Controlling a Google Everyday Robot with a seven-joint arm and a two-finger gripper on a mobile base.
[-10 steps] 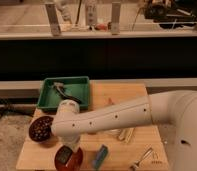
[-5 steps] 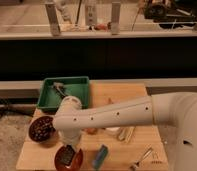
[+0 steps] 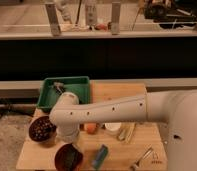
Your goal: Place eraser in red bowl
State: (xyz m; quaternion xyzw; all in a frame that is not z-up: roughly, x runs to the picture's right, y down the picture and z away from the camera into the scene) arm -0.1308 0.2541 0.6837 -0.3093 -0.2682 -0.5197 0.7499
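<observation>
The red bowl (image 3: 59, 161) sits on the wooden table at the front left. My arm reaches in from the right and bends down at its wrist, so my gripper (image 3: 69, 152) hangs right over the bowl. A dark shape fills the inside of the bowl under the gripper. I cannot tell the black eraser apart from the gripper there.
A dark maroon bowl of round pieces (image 3: 41, 130) stands left of the arm. A green tray (image 3: 78, 86) with a utensil sits at the back left. A blue pad (image 3: 99, 156), an orange ball (image 3: 91, 128), a white cup (image 3: 112, 127) and metal utensils (image 3: 142, 160) lie to the right.
The wrist has shifted slightly up while the gripper stays over the red bowl. The bowl's inside looks darker now.
</observation>
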